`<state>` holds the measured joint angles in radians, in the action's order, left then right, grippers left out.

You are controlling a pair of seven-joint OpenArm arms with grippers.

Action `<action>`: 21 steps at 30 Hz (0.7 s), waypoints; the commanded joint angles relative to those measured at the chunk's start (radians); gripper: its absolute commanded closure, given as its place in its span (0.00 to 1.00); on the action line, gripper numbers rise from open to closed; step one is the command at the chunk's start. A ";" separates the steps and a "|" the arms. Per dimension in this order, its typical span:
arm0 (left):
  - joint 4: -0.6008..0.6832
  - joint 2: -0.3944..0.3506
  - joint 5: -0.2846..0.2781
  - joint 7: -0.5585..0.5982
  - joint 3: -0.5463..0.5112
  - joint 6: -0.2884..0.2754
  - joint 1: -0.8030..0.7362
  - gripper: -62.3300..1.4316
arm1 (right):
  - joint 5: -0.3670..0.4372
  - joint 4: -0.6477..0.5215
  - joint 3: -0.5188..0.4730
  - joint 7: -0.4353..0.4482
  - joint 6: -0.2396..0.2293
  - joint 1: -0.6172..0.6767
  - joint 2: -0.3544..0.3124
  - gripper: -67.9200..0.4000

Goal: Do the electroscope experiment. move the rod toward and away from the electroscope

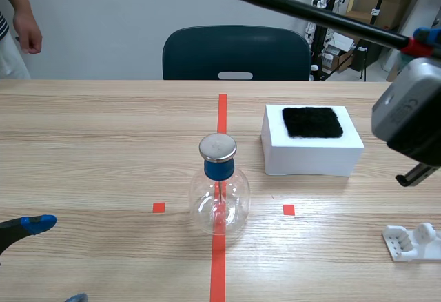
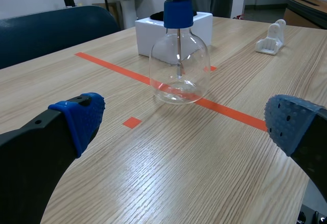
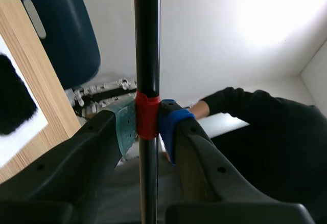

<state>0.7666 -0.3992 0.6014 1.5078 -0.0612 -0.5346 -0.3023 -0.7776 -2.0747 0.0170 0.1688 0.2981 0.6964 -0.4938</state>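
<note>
One claw, the right [image 3: 148, 126], pinches the rod [image 1: 303, 9] high above the worktop's [image 1: 103, 143] far right corner, with the left claw [image 2: 186, 124] spread; the next move is likely to lower the tip toward the electroscope [image 1: 219, 181].

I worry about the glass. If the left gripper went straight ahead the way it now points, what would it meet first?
Likely the electroscope's glass flask, standing ahead of the open left gripper, though depth is unclear.

Chair [image 1: 236, 52] (dark blue), white bracket [image 1: 412, 241]
</note>
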 commanded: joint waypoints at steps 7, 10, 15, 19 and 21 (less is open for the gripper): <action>0.015 -0.003 -0.013 0.046 -0.011 -0.003 -0.005 0.00 | -0.003 -0.010 -0.006 -0.107 0.014 -0.085 -0.036 0.99; 0.015 -0.003 -0.014 0.046 -0.011 -0.003 -0.005 0.00 | -0.021 -0.010 -0.006 -0.137 0.013 -0.118 -0.072 0.99; 0.015 -0.003 -0.014 0.046 -0.011 -0.003 -0.005 0.00 | -0.138 -0.010 0.006 -0.141 -0.019 -0.134 -0.109 0.99; 0.015 -0.003 -0.013 0.046 -0.011 -0.003 -0.005 0.00 | -0.218 -0.010 0.043 -0.159 -0.053 -0.135 -0.145 0.99; 0.015 -0.003 -0.013 0.046 -0.011 -0.003 -0.005 0.00 | -0.251 -0.009 0.066 -0.164 -0.061 -0.140 -0.154 0.99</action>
<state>0.7666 -0.3992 0.6014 1.5078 -0.0612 -0.5346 -0.3023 -1.0210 -2.0747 0.0803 0.0120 0.2195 0.5739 -0.6407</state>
